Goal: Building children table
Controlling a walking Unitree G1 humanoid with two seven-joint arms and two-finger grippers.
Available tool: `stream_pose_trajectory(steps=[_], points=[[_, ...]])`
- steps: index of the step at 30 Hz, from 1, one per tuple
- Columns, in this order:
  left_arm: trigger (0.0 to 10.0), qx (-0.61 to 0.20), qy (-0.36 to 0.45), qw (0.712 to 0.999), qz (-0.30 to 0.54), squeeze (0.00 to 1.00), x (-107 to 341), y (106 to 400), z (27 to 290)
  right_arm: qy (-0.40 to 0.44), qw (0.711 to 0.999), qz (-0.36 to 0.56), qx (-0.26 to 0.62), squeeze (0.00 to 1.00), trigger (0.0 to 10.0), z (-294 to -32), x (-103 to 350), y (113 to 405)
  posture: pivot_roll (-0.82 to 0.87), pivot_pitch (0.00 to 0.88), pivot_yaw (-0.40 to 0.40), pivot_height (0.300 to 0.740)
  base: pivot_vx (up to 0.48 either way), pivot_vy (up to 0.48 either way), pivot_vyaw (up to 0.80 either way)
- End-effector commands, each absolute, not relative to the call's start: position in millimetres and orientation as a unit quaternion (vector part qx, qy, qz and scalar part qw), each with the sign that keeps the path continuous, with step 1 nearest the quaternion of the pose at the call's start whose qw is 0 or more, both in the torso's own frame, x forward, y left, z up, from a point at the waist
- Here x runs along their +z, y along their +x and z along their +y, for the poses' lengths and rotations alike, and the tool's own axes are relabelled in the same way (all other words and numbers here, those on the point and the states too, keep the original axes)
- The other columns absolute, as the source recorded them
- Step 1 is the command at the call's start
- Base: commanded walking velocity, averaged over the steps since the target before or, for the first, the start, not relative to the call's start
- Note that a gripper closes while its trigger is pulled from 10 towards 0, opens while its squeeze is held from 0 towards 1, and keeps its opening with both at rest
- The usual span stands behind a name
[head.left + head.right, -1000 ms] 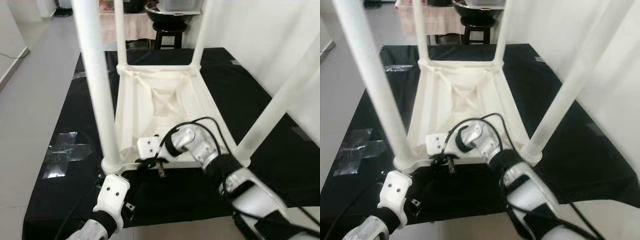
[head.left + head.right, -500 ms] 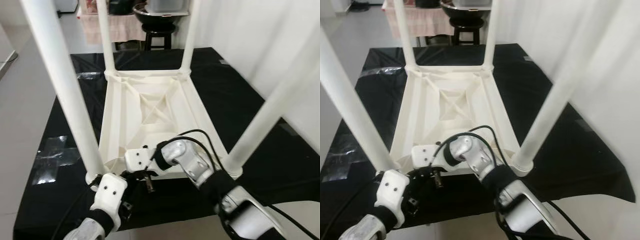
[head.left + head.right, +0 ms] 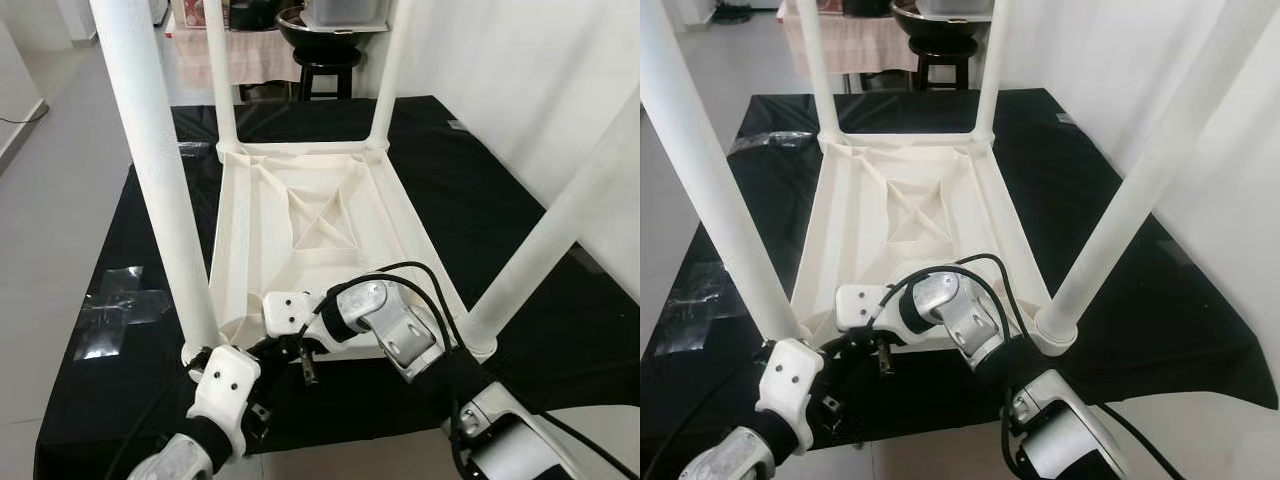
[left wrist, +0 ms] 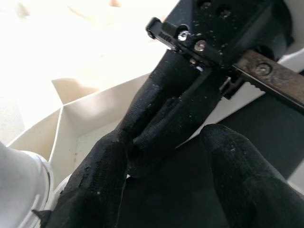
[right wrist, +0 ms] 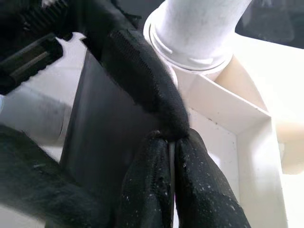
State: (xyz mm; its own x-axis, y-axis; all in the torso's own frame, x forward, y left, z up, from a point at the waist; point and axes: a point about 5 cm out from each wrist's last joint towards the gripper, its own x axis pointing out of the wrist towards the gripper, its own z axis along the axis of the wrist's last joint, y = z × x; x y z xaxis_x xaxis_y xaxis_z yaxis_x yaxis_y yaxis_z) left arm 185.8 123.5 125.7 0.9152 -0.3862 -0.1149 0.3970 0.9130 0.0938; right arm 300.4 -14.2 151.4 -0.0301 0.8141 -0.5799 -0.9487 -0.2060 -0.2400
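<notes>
A white plastic children's table point(image 3: 300, 215) lies upside down on a black mat, its four white legs pointing up. Both grippers meet at its near left corner, beside the base of the near left leg point(image 3: 160, 190). My right gripper point(image 3: 262, 348) reaches across from the right and is shut on the table's thin rim wall point(image 5: 223, 114), close under the leg's socket point(image 5: 199, 33). My left gripper point(image 4: 168, 142) comes from below with its fingers point(image 4: 95, 190) open, and the right gripper's black fingers lie between them.
The black mat point(image 3: 500, 200) covers a raised table top under the children's table. A white wall point(image 3: 540, 80) runs along the right. At the back stand a dark stool point(image 3: 325, 70) and a cloth-draped table point(image 3: 260, 55). Shiny tape point(image 3: 120, 310) marks the black mat on the left.
The head views have shifted, so the whole scene sits differently. Both grippers stay at the near left corner, with the left one a little closer to the right one.
</notes>
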Motion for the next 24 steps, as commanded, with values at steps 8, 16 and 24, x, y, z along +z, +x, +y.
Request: stream_pose_trajectory(steps=[8,16,24], points=[[10.0,-0.198,0.069,0.975,0.070,0.00,116.1,191.4,123.6,-0.238,0.542,-0.048,0.805,0.00,0.0,42.9,200.5,254.3,0.05,0.019,-0.042,0.740,0.000,0.000,0.00],[10.0,-0.199,0.068,0.975,0.070,0.00,115.7,191.7,123.5,-0.296,0.546,-0.023,0.783,0.00,0.0,46.0,179.8,257.4,0.04,0.019,-0.040,0.740,0.000,0.000,0.00],[10.0,-0.199,0.068,0.975,0.069,0.00,115.3,192.7,123.7,-0.317,0.597,0.010,0.737,1.00,10.0,49.8,157.1,268.0,0.04,0.015,-0.039,0.740,0.000,0.000,0.00]])
